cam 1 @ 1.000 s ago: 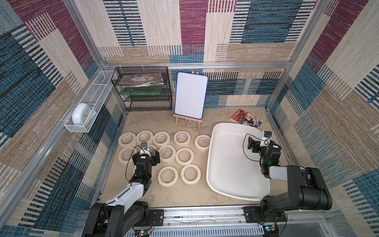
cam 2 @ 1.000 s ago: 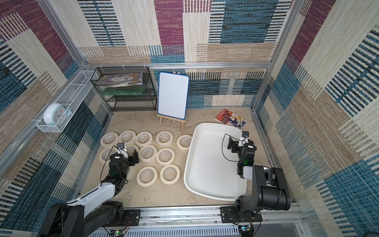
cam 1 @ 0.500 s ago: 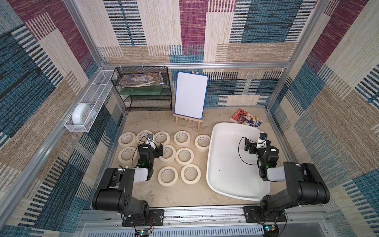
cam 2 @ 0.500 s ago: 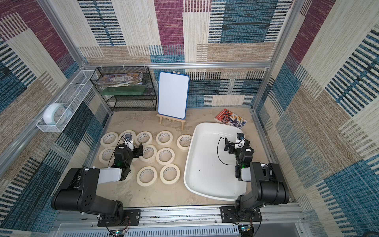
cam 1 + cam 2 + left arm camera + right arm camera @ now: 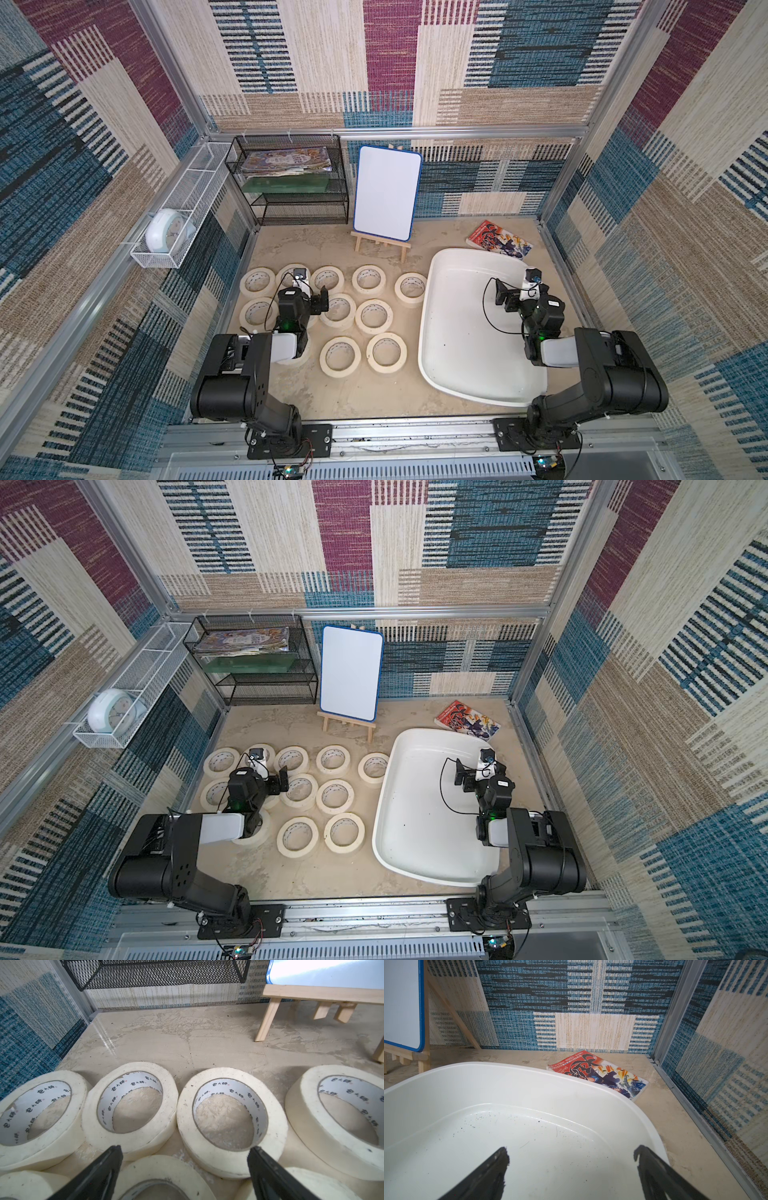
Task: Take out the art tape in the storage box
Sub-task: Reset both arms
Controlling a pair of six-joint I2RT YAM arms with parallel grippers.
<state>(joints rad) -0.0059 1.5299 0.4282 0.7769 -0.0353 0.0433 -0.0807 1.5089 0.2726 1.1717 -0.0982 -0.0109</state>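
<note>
Both claws are spread wide with nothing between their jaws: your left claw hangs low over the rolls of art tape, and your right claw hangs over the bare floor of the storage box, toward its far end. Look into that box in both top views and the right wrist view and you will find only specks of dirt; no roll lies in it. Every roll you can see lies flat on the sandy tabletop to the left of the box, in three loose rows, the nearest just beside its rim. I count twelve: five in the far row, four in the middle, three in the near row. Your left arm covers most of one in the middle and one in the near row, so treat that as a careful count. From this I judge the emptying done and the step in hand to be the wind-up. Your next move calls for no grasp: lift both arms clear without brushing a roll or the rim. Around them you have one whiteboard on a wooden easel, one comic book just behind the box, one black mesh rack, and one white wire basket holding one clock.
</note>
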